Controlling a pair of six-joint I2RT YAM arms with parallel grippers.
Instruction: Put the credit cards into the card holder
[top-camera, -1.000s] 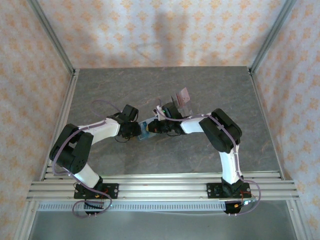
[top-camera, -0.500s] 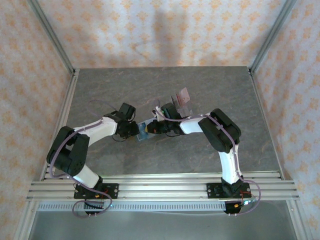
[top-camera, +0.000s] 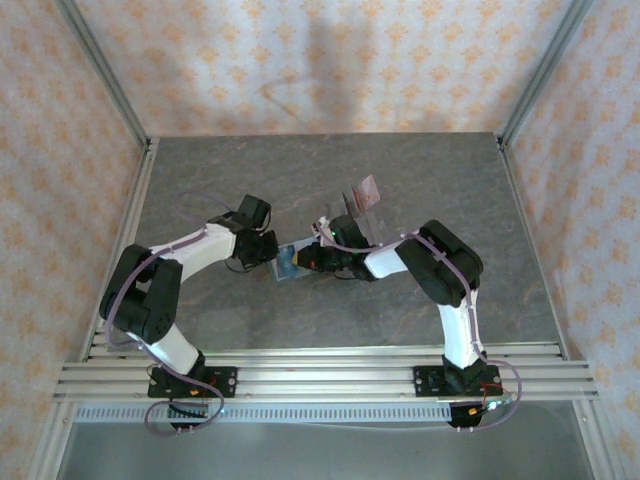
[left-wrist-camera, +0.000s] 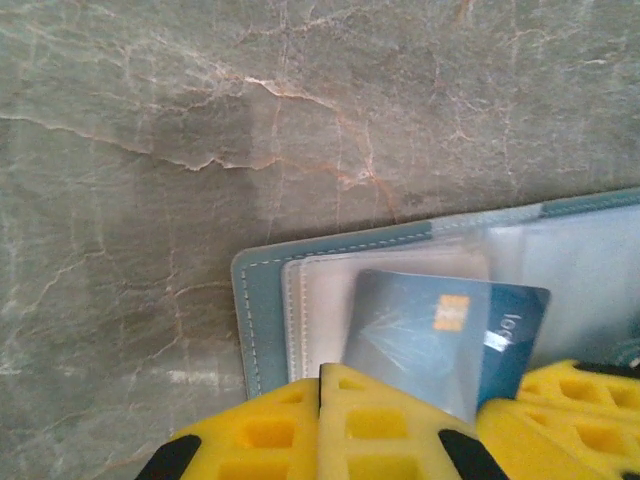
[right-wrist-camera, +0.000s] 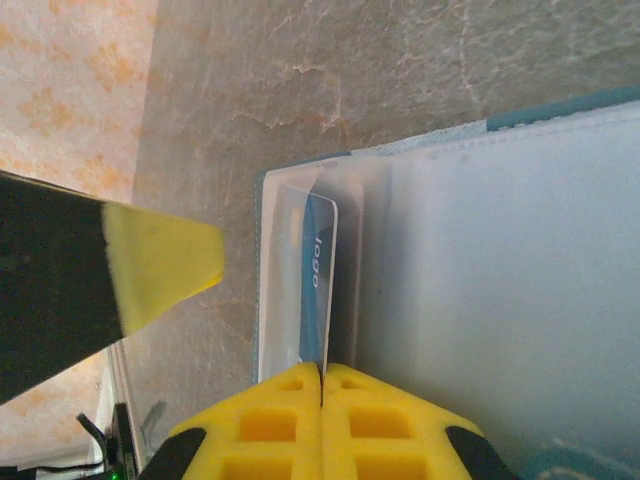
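Since a second ago, the left end effector (left-wrist-camera: 320, 385) has edged away from the tabletop's (left-wrist-camera: 150, 150) near edge and clenched. Its pads hide the blue card's (left-wrist-camera: 420, 330) lower edge. That card sits partly inside the open card holder (left-wrist-camera: 255, 300), mid-tabletop. The right end effector (right-wrist-camera: 321, 385) is clenched where card and clear sleeve meet; which it pinches is unclear. A pink card (top-camera: 368, 188) stands nearer the far edge, blurred.

Both arms inward (left fingers (left-wrist-camera: 380, 420), right fingers (right-wrist-camera: 370, 410) closed).
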